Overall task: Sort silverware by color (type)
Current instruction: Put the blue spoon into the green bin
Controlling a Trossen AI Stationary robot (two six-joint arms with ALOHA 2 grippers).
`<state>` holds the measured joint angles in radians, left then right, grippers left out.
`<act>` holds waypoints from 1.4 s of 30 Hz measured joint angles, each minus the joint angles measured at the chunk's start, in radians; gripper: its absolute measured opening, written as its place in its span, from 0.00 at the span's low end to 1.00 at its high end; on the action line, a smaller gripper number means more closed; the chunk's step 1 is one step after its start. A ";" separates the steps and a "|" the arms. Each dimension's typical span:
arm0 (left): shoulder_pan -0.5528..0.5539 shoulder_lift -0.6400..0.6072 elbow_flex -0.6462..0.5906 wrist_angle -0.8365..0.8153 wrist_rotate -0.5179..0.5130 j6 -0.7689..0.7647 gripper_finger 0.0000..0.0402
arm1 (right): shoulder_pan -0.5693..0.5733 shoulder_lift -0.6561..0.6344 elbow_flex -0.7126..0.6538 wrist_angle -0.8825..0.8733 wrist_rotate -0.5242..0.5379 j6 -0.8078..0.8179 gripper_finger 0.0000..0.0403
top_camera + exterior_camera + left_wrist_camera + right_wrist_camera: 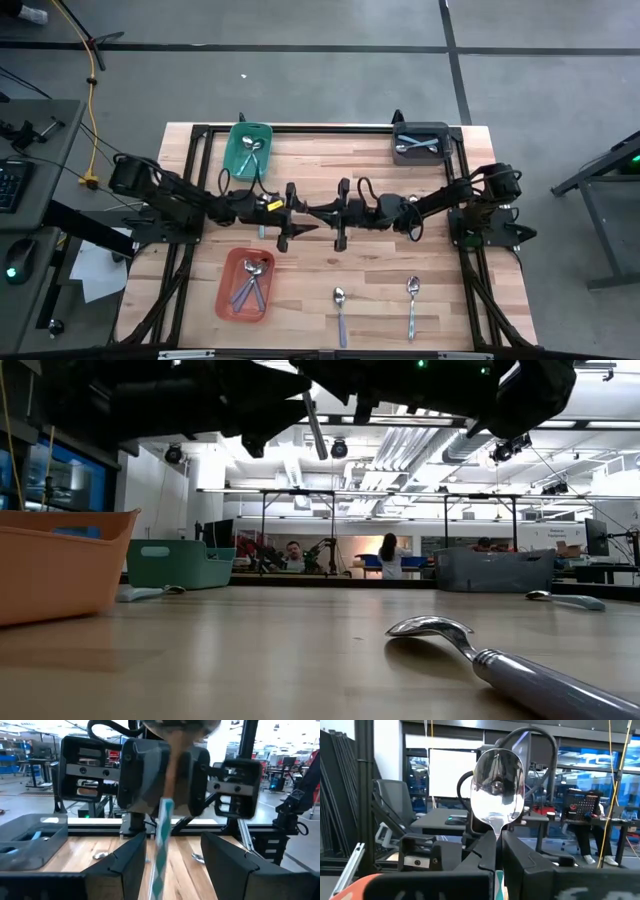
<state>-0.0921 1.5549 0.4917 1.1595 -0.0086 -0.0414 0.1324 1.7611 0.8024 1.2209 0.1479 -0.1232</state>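
Watching this from the console, my main worry is a fumbled handover: the two arms meet nose to nose over the middle of the table [400, 250], and the spoon [497, 785] sits in the air between them with only one grip on it. The right gripper [498, 842] has its fingers pressed together on the spoon's neck, the shiny bowl standing up past the fingertips. The left gripper [172, 840] faces it with its fingers about half open; the light blue-green handle runs down through that gap and, as far as I can judge, touches neither finger [127, 860]. If I let the right side release before the left has closed, the spoon would drop onto the bare wood, well apart from the teal bin [235, 150], the orange bin [230, 300] and the grey bin [421, 156]. If the left fingers close while the handle sits off-centre, as it seems to, one finger could push it first and twist it in the right grip. The wrists are close enough that a small overshoot might knock them together. Two more spoons [339, 300] lie near the front edge, untouched, so sorting is not finished. I cannot tell from the overhead view exactly how the handle lines up.
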 joint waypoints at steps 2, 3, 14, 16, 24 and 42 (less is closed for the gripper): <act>0.000 0.012 0.016 -0.001 0.000 0.000 0.44 | 0.004 0.000 0.000 0.000 0.005 -0.012 0.00; 0.000 0.016 0.020 0.000 0.000 0.001 0.42 | 0.005 0.000 0.000 0.000 0.009 -0.016 0.00; 0.006 0.020 0.023 0.014 0.000 0.079 0.04 | 0.006 0.000 0.000 -0.008 0.015 -0.013 0.01; 0.015 0.020 0.023 0.012 0.015 0.079 0.05 | 0.006 0.000 0.000 -0.008 0.046 -0.014 0.04; 0.082 -0.141 0.023 -0.280 0.004 0.048 0.03 | 0.017 -0.027 0.001 -0.049 0.234 -0.074 0.22; 0.717 -0.599 0.210 -1.614 -0.126 -0.147 0.03 | 0.032 -0.186 0.001 -0.419 0.460 -0.125 0.04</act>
<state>0.6250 0.9558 0.7019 -0.4550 -0.1344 -0.1886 0.1642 1.5749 0.8032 0.8023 0.6079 -0.2482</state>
